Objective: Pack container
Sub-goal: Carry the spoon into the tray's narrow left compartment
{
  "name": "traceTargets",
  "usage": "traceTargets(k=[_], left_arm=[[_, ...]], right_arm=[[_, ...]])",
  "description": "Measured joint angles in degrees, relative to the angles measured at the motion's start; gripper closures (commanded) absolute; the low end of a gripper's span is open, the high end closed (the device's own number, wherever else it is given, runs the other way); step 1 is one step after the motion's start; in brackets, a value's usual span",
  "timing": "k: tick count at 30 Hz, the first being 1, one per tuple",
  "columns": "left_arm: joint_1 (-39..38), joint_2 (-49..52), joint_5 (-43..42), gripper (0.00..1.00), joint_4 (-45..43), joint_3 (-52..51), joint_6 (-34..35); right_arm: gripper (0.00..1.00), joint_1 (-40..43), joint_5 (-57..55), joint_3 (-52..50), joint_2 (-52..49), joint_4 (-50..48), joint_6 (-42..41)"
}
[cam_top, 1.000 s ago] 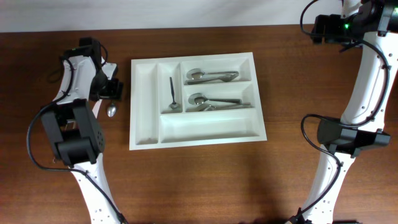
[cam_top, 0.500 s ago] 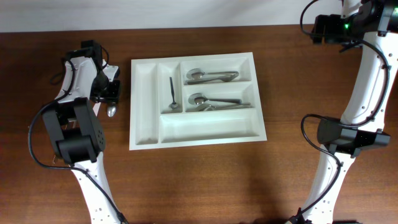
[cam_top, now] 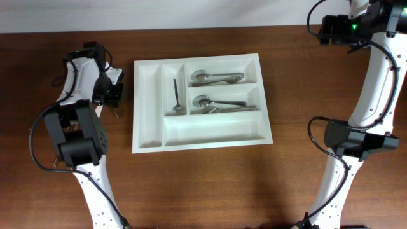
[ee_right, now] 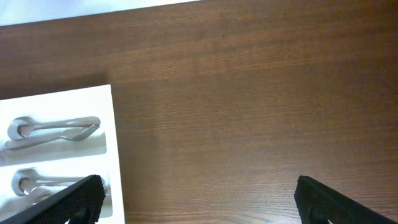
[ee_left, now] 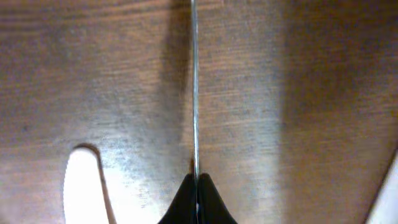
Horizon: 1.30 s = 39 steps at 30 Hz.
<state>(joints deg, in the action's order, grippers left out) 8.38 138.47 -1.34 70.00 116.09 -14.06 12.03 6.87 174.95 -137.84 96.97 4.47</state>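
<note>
- Gripping a thin metal utensil (ee_left: 194, 93) by its handle, the left gripper (ee_left: 198, 190) is clamped tight just left of the container.
- The container (cam_top: 147, 108) is placed mid-table (cam_top: 203, 184); cutlery (cam_top: 216, 77) is lodged in three compartments.
- The right gripper (ee_right: 198, 186) is spread wide above the wood, right of the container.

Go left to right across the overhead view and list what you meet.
In order: left gripper shut on a thin utensil → container, empty left compartment → small spoon → larger spoons in the right-hand compartments → right arm.
</note>
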Motion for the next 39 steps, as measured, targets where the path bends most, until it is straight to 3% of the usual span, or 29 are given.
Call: traceTargets(k=[5,10,16,30,39], left_arm=[[0.0,0.7,-0.2,0.98,8.3,10.1,2.3],[-0.8,0.7,-2.3,0.98,18.1,27.9,6.1],[-6.0,0.6,-8.7,0.98,21.5,39.1,9.8],[-20.6,0.6,-10.7,0.98,16.0,34.6,20.0],[-22.8,0.7,-7.8,0.98,10.8,26.5,21.5]], right_arm=[[0.01,0.0,0.0,0.0,0.0,0.0,0.0],[0.01,0.0,0.0,0.0,0.0,0.0,0.0],[0.01,0.0,0.0,0.0,0.0,0.0,0.0],[0.01,0.0,0.0,0.0,0.0,0.0,0.0],[0.01,0.0,0.0,0.0,0.0,0.0,0.0]])
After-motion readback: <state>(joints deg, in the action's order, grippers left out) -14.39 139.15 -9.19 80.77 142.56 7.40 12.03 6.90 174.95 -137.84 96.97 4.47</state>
